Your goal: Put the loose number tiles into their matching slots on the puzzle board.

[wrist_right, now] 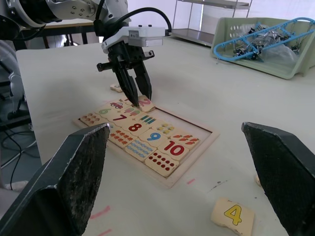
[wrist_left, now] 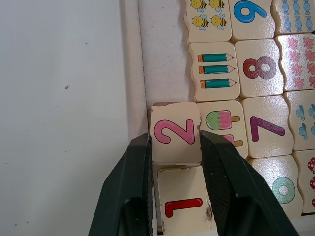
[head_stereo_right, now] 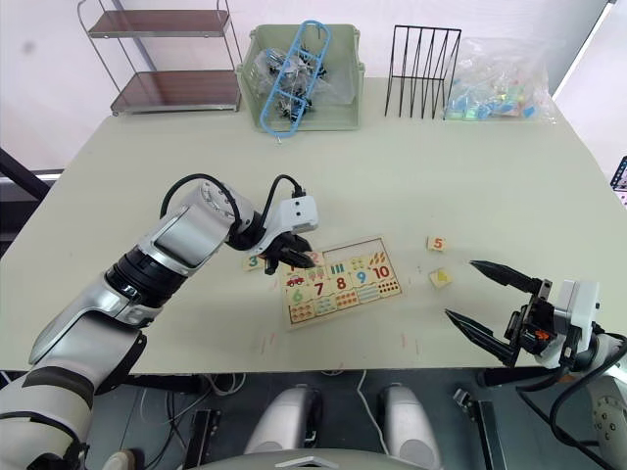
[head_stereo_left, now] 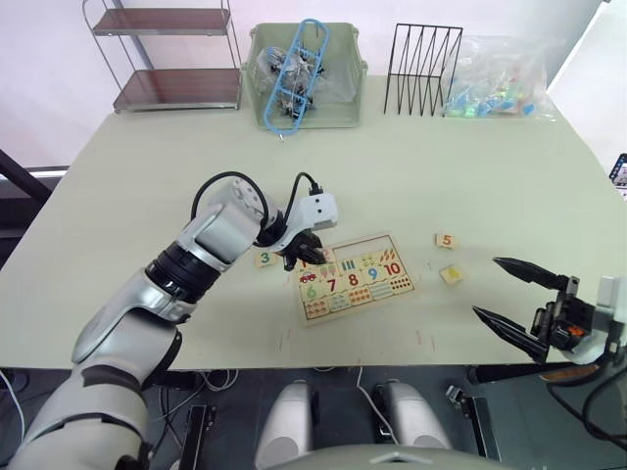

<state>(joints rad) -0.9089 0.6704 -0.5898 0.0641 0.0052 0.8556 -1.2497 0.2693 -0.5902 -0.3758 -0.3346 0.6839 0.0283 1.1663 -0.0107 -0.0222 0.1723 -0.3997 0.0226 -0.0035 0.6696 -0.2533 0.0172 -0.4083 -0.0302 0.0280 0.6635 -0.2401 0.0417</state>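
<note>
The left pincer (wrist_left: 174, 147) has its two black fingers closed on the sides of the 2 tile (wrist_left: 174, 132), holding it down at the top row of the puzzle board (head_stereo_left: 355, 277). Just behind it, toward the wrist, the 1 tile (wrist_left: 184, 206) already lies in the row. The 2 tile looks slightly skewed, its far corner crowding the board's raised edge, so I'd worry it catches on the rim or rides up on the 1 tile instead of dropping flat. If the fingers open while it is cocked, it could sit proud or hop out. The fingers also straddle the 1 tile and might nudge it on the way up.

Beyond that arm, off the board's near end, the 3 tile (head_stereo_left: 265, 258) waits on the table (head_stereo_left: 490, 166). Well across the board lie the 5 tile (head_stereo_left: 446, 240) and 4 tile (head_stereo_left: 452, 275), near the right pincer (head_stereo_left: 511, 290), which hangs wide open, gripping nothing.
</note>
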